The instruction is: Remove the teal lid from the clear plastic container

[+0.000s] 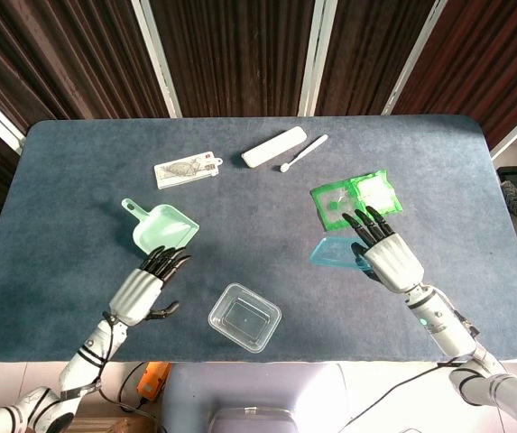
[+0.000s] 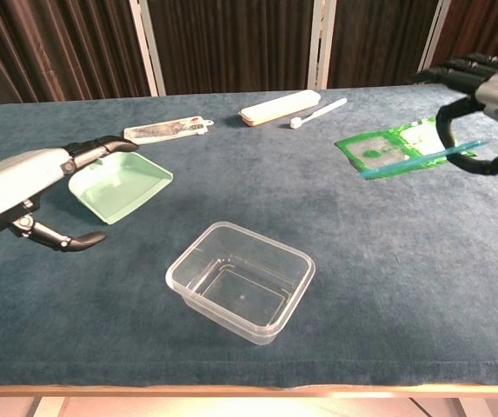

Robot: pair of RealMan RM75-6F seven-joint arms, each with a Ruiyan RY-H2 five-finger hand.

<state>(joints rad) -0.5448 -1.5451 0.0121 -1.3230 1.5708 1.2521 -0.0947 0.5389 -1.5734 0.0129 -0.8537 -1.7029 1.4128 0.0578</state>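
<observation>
The clear plastic container (image 1: 244,317) (image 2: 241,281) sits open and uncovered near the table's front edge. The teal lid (image 1: 333,253) (image 2: 418,162) is off it, held above the table at the right by my right hand (image 1: 386,256) (image 2: 485,113), which grips the lid's right end between thumb and fingers. The lid hangs roughly level, just in front of the green packet. My left hand (image 1: 144,288) (image 2: 31,187) is to the left of the container, apart from it, fingers spread and holding nothing.
A mint dustpan (image 1: 161,234) (image 2: 118,182) lies just beyond my left hand. A green packet (image 1: 355,199) (image 2: 394,144) lies under and behind the lid. A white case (image 1: 273,146), a white toothbrush (image 1: 304,152) and a flat carded package (image 1: 187,169) lie at the back.
</observation>
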